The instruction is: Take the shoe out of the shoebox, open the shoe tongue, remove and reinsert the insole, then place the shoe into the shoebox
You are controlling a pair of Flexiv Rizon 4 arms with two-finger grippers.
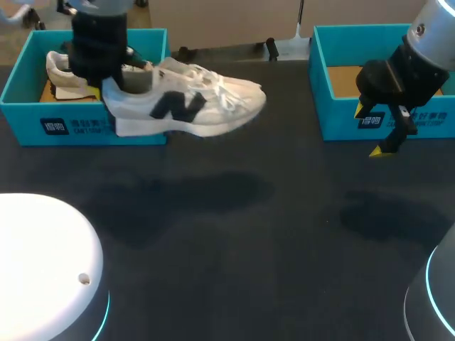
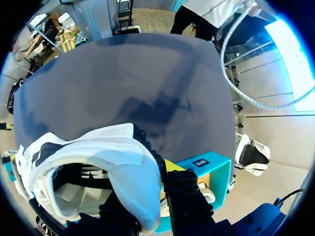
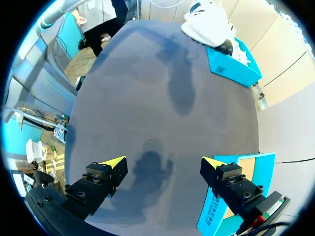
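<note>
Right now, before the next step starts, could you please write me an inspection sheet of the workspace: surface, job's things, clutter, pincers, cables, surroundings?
Surface: dark table, only shadows in its middle.
Job's things: white shoe held in the air by the left shoebox; a second shoe lies inside that box; the visible part of the right shoebox floor is bare cardboard.
Clutter: nothing seen.
Pincers: left pincer shut on the white shoe at its heel; right pincer open and empty, above the table near the right shoebox.
Cables: nothing seen on the table.
Surroundings: nothing seen reaching over the table.
</note>
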